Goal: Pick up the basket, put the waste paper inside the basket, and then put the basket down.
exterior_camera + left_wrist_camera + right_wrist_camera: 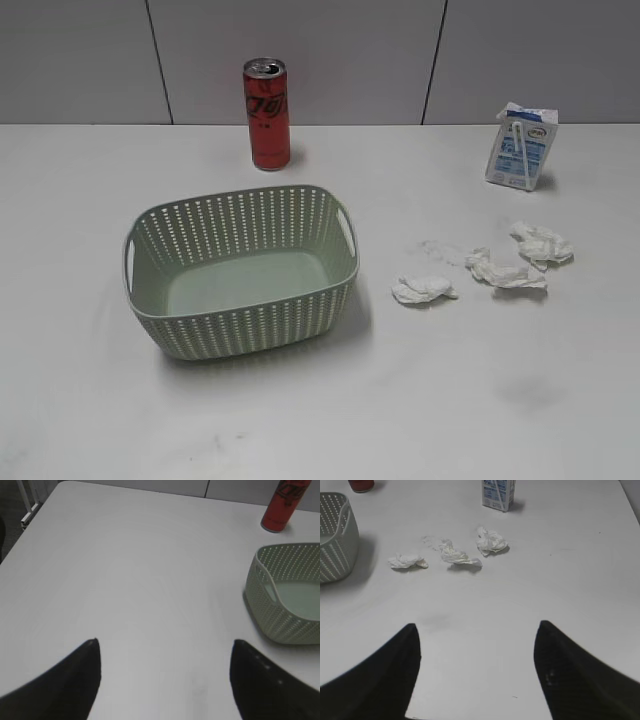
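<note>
Both claws, left (pixel 165 680) and right (pixel 476 667), are hanging released over bare desk (pixel 320 420), basket (pixel 240 268) sitting empty left of three paper wads (pixel 483 268); light wads risking slipping from the pinch.

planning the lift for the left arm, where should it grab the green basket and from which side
Probably the cut-out handle on the basket end nearest the left gripper, approached from the left and above. The slot gives one finger a way through the wall, and the rim above it makes a firm edge to pinch. The basket sits upright and empty, nothing blocking that side.
</note>
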Robot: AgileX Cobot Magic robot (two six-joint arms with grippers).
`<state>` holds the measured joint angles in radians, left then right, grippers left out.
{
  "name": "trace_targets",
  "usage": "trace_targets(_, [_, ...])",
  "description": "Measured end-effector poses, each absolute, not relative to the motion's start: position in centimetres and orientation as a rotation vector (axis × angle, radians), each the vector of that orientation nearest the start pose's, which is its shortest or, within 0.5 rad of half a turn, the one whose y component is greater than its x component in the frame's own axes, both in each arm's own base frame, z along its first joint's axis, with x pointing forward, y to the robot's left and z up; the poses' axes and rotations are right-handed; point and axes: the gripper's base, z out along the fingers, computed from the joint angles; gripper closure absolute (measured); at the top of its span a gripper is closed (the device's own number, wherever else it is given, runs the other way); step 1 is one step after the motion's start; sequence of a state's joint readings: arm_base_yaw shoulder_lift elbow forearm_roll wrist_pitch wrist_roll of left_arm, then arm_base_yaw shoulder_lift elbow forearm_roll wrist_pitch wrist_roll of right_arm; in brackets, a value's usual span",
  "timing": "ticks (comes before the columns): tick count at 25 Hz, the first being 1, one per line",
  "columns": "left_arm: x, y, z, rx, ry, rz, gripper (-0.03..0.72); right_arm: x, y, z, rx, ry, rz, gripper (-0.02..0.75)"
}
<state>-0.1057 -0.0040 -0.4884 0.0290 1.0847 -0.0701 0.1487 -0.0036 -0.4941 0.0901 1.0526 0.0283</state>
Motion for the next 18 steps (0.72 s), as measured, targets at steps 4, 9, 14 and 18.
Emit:
trace_targets(4, [-0.49,0.29,27.21,0.035,2.076,-0.073,0.075,-0.56,0.64,27.65,-0.126,2.038,0.219,0.206])
trace_targets(9, [-0.49,0.29,27.21,0.035,2.076,-0.073,0.075,-0.56,0.64,27.65,-0.126,2.038,0.219,0.206])
trace_targets(14, [-0.49,0.29,27.23,0.035,2.074,-0.073,0.076,-0.56,0.64,27.65,-0.126,2.038,0.219,0.206])
trace_targets(18, [-0.33,0.16,27.24,0.036,2.085,-0.089,0.085,-0.56,0.64,27.65,-0.126,2.038,0.219,0.206])
